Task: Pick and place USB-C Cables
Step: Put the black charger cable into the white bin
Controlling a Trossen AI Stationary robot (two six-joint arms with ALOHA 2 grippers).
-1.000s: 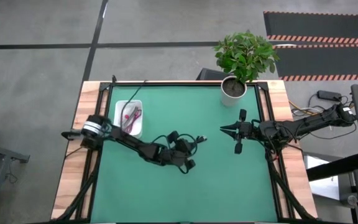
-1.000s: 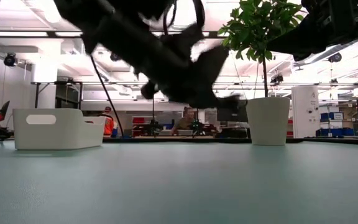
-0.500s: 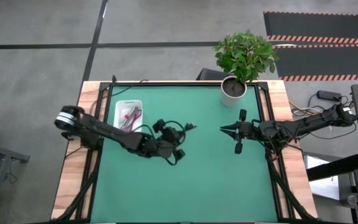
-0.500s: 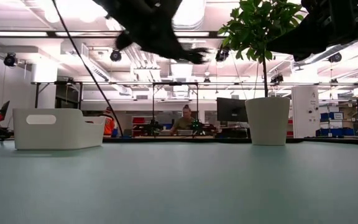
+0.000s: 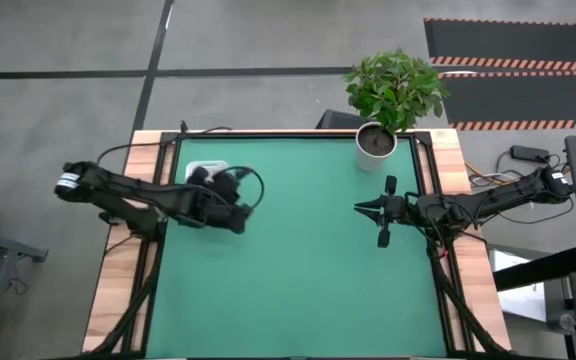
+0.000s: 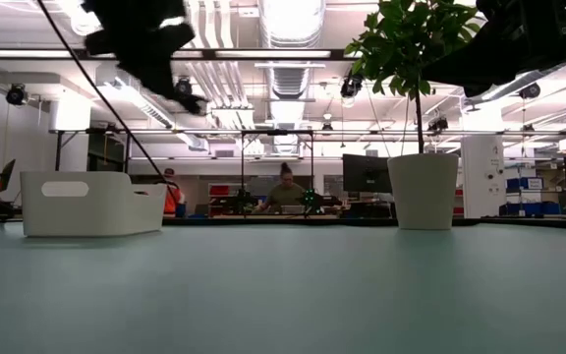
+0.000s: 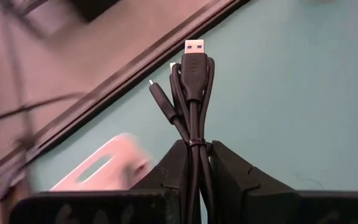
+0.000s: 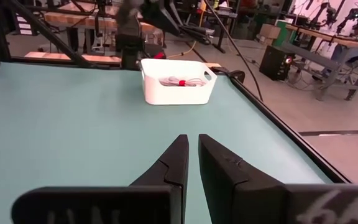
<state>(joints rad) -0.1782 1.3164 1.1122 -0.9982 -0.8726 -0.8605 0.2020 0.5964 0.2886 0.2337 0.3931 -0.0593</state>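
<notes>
Transport is the step we judge in hand: our left gripper, clamped on the black cable, hangs over the white tray, so next we must lower and release, while the right gripper waits shut and empty.

no readable text, labels or signs

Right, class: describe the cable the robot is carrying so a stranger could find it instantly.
Start at the white tray near the green table's far left corner. Above it hangs the left gripper, shut on a black cable. Unlike the white cable with a red tie in the tray, it is black and held aloft.
</notes>
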